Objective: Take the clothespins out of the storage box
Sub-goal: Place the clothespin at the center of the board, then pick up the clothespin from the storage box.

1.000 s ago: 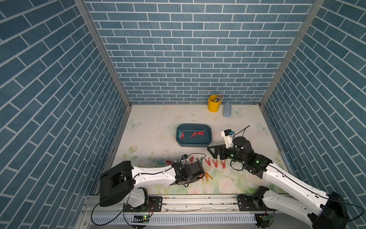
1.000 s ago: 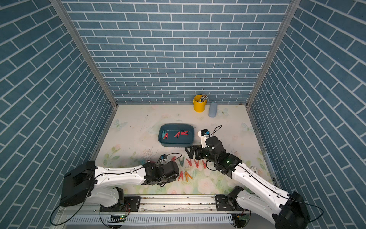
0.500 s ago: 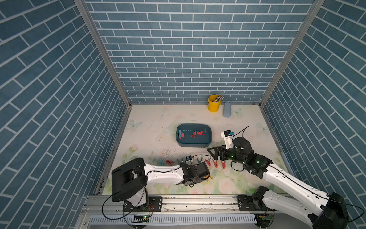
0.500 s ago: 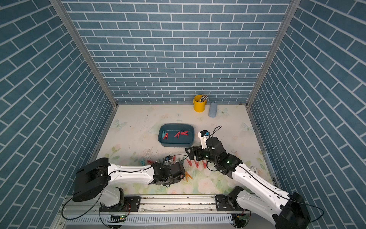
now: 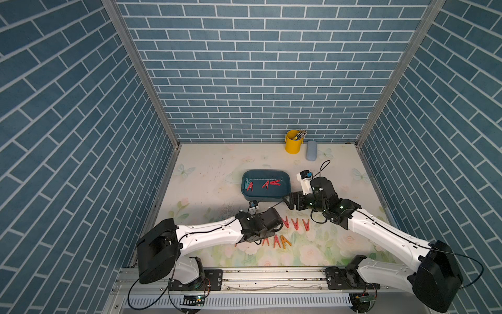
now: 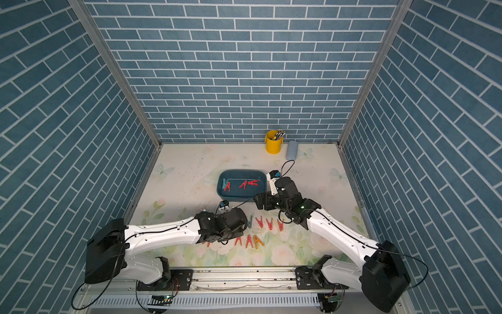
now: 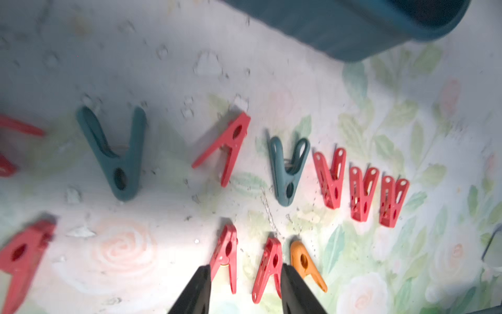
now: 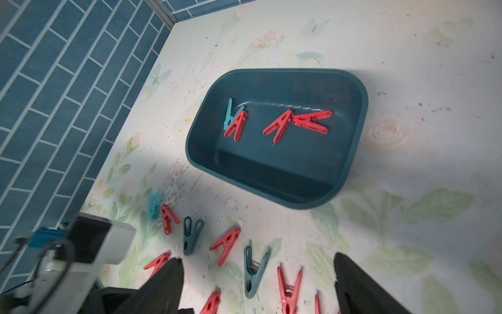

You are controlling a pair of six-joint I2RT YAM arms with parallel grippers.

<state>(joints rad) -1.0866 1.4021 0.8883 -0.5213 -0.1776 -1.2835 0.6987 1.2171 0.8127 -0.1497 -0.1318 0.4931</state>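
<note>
Four clothespins (image 8: pixel 278 126) are seen lying flat on the floor of the storage box (image 8: pixel 271 176). A teal one is overlapped by a red one toward one end, and two red ones touch each other nearer the middle. The box is set near the middle of the floral surface (image 5: pixel 206 174), open side up.

The other clothespins are laid out on the surface, on the robot's side of the box. In the left wrist view a row is made up of a teal, a red, a second teal and three red ones side by side. In a second row nearer the robot, two red ones are followed by the orange clothespin (image 7: pixel 307 263), with one more red one lying apart from them.

The left hand (image 7: pixel 245 267) is held low over that nearer row. Its fingers are spread apart, the two red clothespins lie between them, and neither is pinched. The right hand (image 8: pixel 256 258) is held just beside the box's near right corner, above the other row, with its fingers spread wide and nothing held.

At the back wall a yellow bucket (image 5: pixel 292 144) holding thin tools (image 5: pixel 301 133) is placed just beside a pale blue-grey case (image 5: pixel 311 151).
</note>
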